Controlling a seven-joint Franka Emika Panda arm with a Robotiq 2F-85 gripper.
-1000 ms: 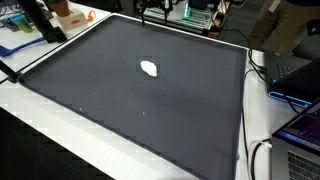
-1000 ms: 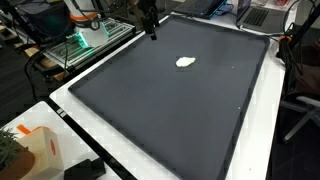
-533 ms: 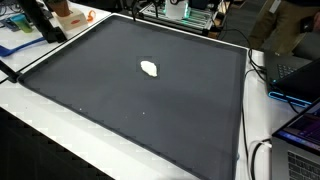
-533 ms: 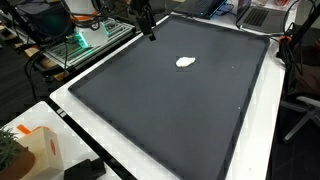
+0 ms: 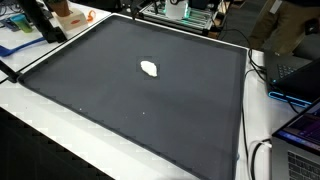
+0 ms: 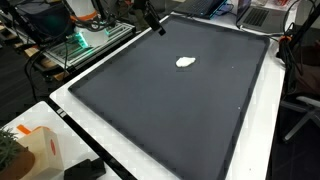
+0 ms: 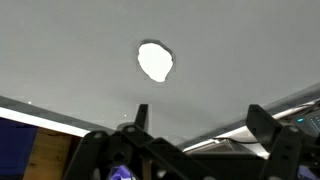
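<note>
Your hand [image 6: 156,24] hangs above the far edge of the dark mat [image 6: 160,110], jaws spread wide and holding nothing. In the wrist view both fingers [image 7: 141,112] stand apart with mat and the table's edge between them. You look to be at the approach step, with no contact made.

The white lump [image 6: 185,61] lies alone on the mat, ahead of your hand, below it and well apart from it. In the wrist view it sits beyond the fingertips, a little off the midline, nearer one finger than the other. Nothing else is close to it.

A grasp here would call for carrying the hand forward until the lump is centred between the fingers. Then you'd go straight down to the mat and close gently, since the lump looks small, low and probably soft.

No container stands near your hand. A beige box [image 5: 68,14] sits beyond the mat's corner on the tabletop [image 5: 60,130], far off to the side. You cannot see what is in it.
</note>
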